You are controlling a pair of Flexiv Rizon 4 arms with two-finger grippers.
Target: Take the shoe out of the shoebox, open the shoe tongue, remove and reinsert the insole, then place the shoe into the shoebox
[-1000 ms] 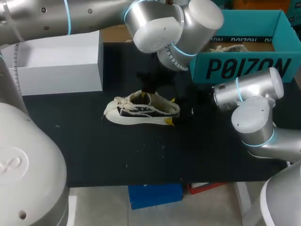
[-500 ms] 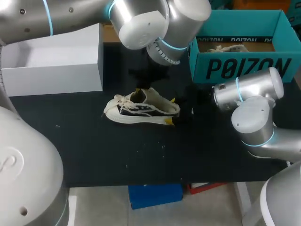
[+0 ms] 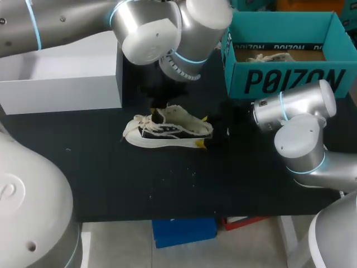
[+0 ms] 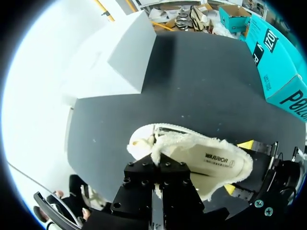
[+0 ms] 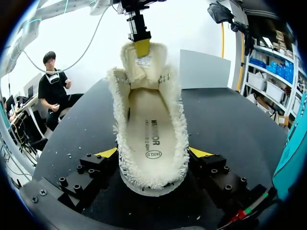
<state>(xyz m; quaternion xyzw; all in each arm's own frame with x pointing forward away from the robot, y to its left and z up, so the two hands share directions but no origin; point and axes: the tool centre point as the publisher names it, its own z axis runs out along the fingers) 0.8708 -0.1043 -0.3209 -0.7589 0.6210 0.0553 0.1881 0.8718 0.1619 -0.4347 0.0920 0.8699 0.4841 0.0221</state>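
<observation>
1. Since the left gripper [image 4: 156, 165] has its fingers pinched together on the top edge of the tongue [image 5: 142, 67], that flap stands lifted up from the throat; it is thin, frayed canvas, soft and floppy, so I judge a hard pull so near its tip could slip off or tear threads.
2. Clamping the heel from both sides, the right gripper [image 5: 153, 154] has its yellow tips against the side walls; between its fingers the shoe [image 3: 167, 131] rests sole-down on the table [image 3: 167, 190], toe pointing away toward the left gripper.
3. Just ahead of the right gripper's fingers the insole [image 5: 152, 129] lies flat inside, exposed at the heel and middle; it looks light and bendable, probably best taken at its heel end, nearest the opening.
4. Overall the shoe seems light, with a stiffer rubber sole; the heel hold is the firm anchor.
5. Beyond both grippers, on the right arm's side, the shoebox [image 3: 290, 84] stands open, well apart from the shoe.
</observation>
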